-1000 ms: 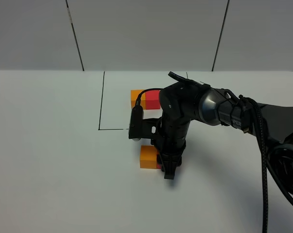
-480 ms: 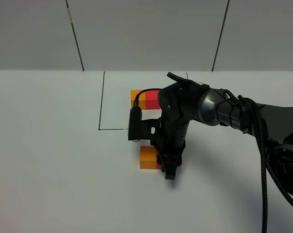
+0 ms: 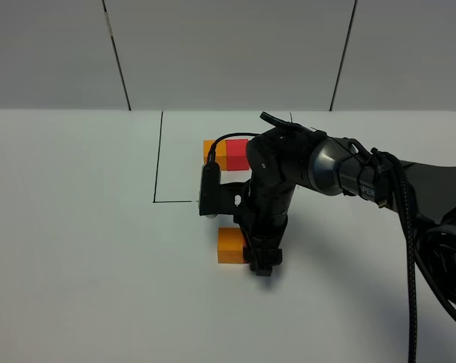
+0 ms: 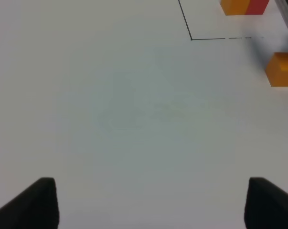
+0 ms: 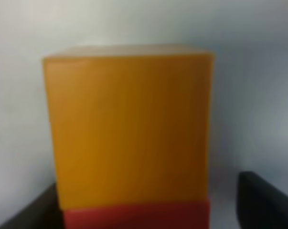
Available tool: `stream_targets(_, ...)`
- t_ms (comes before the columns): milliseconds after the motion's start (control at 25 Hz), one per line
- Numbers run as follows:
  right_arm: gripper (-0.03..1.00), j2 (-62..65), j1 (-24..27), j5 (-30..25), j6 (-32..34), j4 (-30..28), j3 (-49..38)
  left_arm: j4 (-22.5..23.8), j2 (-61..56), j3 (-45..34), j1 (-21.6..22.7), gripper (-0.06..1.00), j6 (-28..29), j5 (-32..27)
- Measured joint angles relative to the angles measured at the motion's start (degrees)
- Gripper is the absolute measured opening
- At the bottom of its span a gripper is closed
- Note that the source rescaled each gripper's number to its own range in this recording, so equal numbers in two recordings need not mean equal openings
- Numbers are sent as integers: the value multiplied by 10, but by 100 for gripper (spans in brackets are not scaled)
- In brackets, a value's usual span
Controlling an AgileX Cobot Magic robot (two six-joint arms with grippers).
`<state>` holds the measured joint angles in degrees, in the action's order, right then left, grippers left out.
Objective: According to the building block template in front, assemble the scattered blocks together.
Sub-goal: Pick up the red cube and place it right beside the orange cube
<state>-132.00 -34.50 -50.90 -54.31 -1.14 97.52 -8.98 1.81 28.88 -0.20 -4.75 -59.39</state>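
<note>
White table [image 3: 76, 249]: right pincer [image 3: 261, 265] has just parted its jaws around the red cube [image 5: 136, 214], orange cube [image 3: 231, 245] touching beside it; left pincer [image 4: 148, 202] wide, unchanged.

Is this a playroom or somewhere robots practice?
Probably a robot practice lab: a bare white table with a drawn black outline, plain panel walls, a black robot arm, and only blocks.

Your right arm [image 3: 341, 174] reaches in from the right edge to mid-frame, wrist bent down, right gripper [image 3: 261, 261] pointing at the table with jaws parted. Your left gripper [image 4: 146, 202] hangs with jaws spread wide.
</note>
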Motion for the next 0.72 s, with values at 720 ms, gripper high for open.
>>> stream_targets(720, 99, 114, 0, -80, 58, 6, -1, 0, 0, 0, 0, 66, 0, 0)
